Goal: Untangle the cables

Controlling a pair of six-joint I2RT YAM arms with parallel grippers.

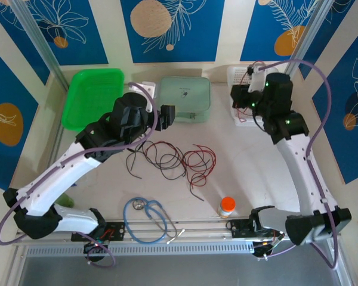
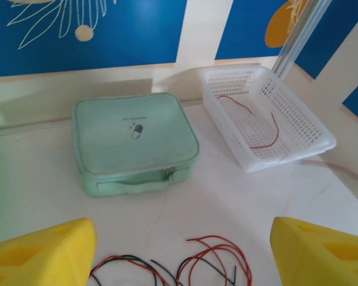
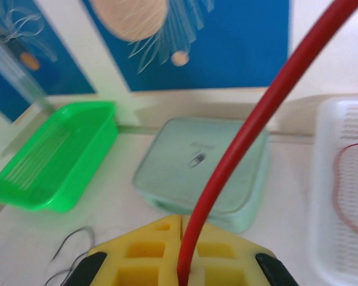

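Right pincer (image 3: 180,253) pressed together, pinching a red cable (image 3: 250,131) that rises toward the upper right of its wrist view. Left pincer (image 2: 179,250) spread, holding nothing, above the cables (image 2: 185,265), a loose red-and-black tangle on the worktop (image 2: 238,196) at bottom centre. Beyond: mint case (image 2: 134,143) mid-left, white basket (image 2: 286,162) upper right, one red strand (image 2: 277,134) inside.

Left gripper (image 2: 182,247) yellow fingers (image 2: 42,253) wide apart; red, black cables (image 2: 194,265) between. Mint case (image 2: 134,140) behind. White basket (image 2: 289,158) right, holding red wire (image 2: 277,128).
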